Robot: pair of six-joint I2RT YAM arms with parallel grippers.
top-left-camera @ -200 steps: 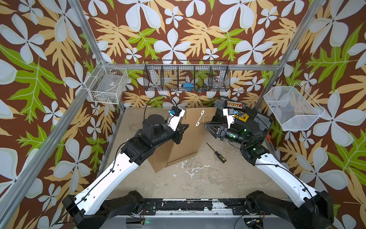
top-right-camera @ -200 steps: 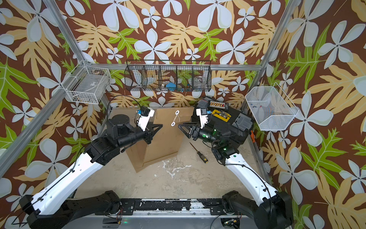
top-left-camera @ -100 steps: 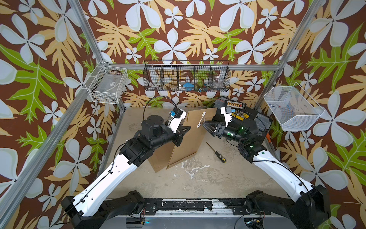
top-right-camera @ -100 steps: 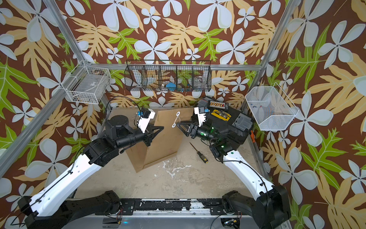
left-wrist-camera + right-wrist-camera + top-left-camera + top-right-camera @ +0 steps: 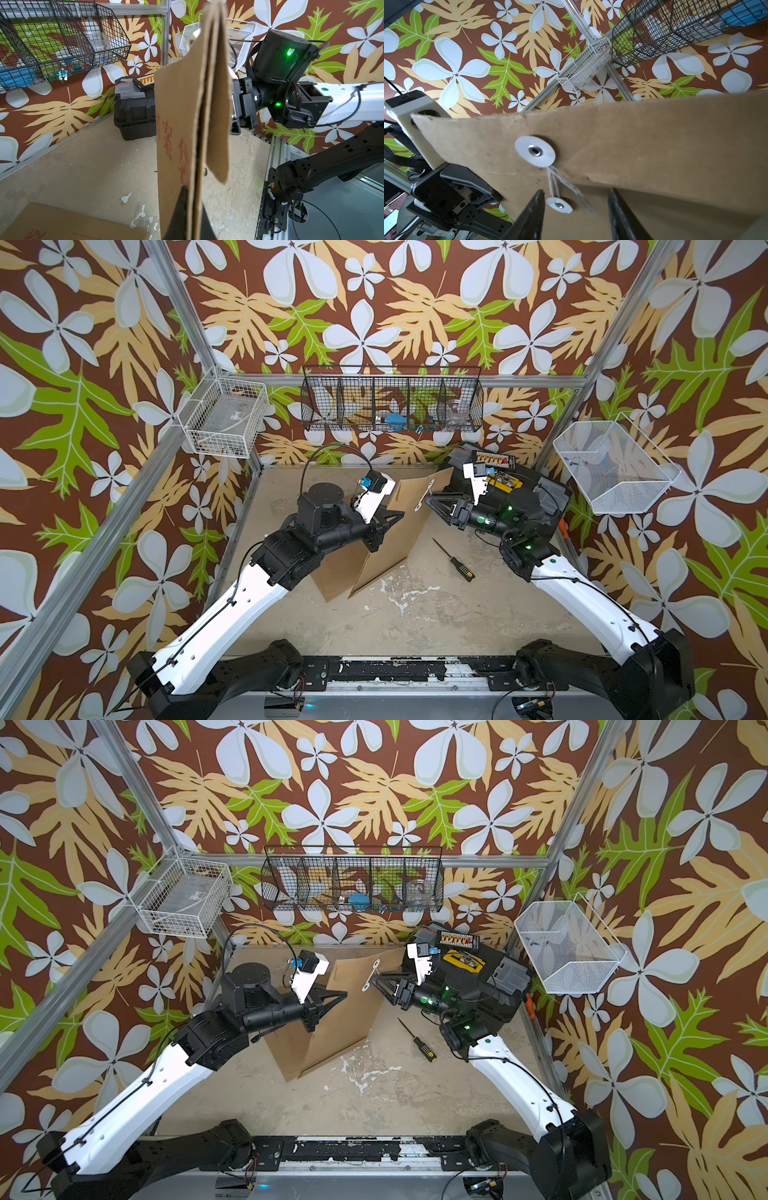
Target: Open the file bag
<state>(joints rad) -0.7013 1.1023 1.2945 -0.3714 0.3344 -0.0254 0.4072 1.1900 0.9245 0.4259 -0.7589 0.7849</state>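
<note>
Top view: the brown kraft-paper file bag (image 5: pixel 401 531) is held on edge over mid-table, with the left gripper (image 5: pixel 392 517) clamped on it.
Left wrist view: the flap gapes slightly.
Right wrist view: the right gripper (image 5: pixel 576 199) has its jaws apart, straddling the thin white string (image 5: pixel 554 182).
Judged step: freeing the closure. The next move calls for pinching the string.

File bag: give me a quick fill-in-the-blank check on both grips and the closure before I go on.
1. The left gripper is ____ on the file bag's edge.
2. A loose white ____ runs between its two white discs.
3. The right gripper's jaws stand ____ near those discs.
4. The one tool lying loose on the table is a ____.

Missing words: shut; string; open; screwdriver.
</note>
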